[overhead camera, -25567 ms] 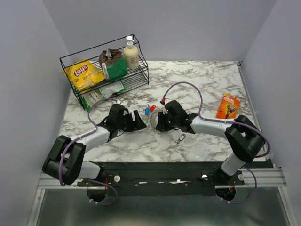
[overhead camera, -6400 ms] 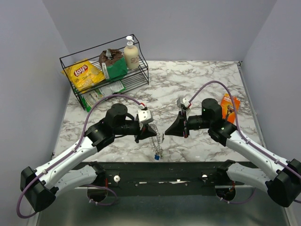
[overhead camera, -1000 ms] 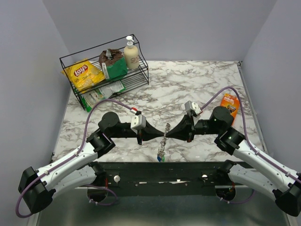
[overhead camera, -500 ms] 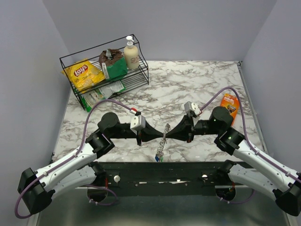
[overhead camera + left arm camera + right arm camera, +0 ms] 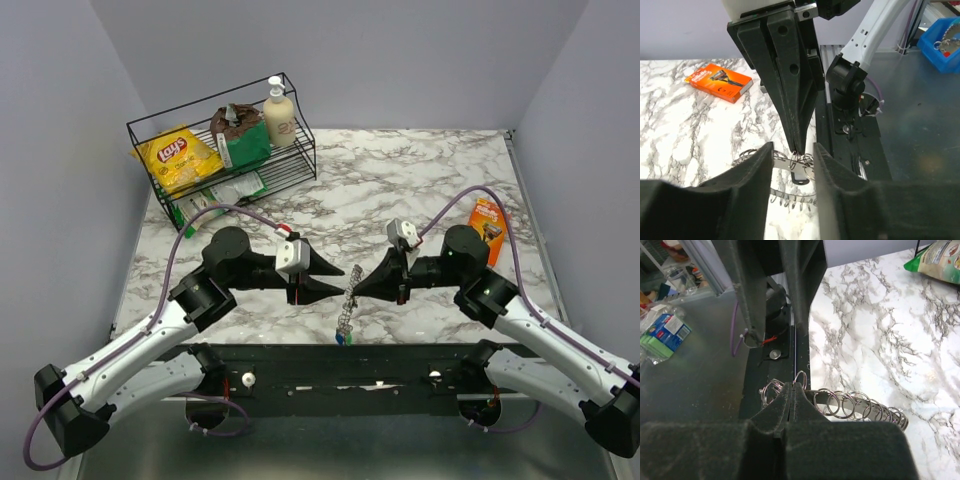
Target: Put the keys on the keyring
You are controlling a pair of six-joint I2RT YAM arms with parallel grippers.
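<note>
Now, hazards, largest first.
- Table (image 5: 420,170): hard marble below both claws; a dropped load could bounce off near edge.
- Right gripper (image 5: 358,290): jaws fully closed, pinching top of keyring; sole support, thin pinch, a jolt may slip it.
- Left gripper (image 5: 340,280): jaws partly apart, empty, facing right gripper's tip; an off-line re-close could knock ring loose.
- Keyring (image 5: 347,305): hangs under right tip, free to swing.
- Keys (image 5: 342,338): blue and green heads at ring's low end; red not made out.
</note>
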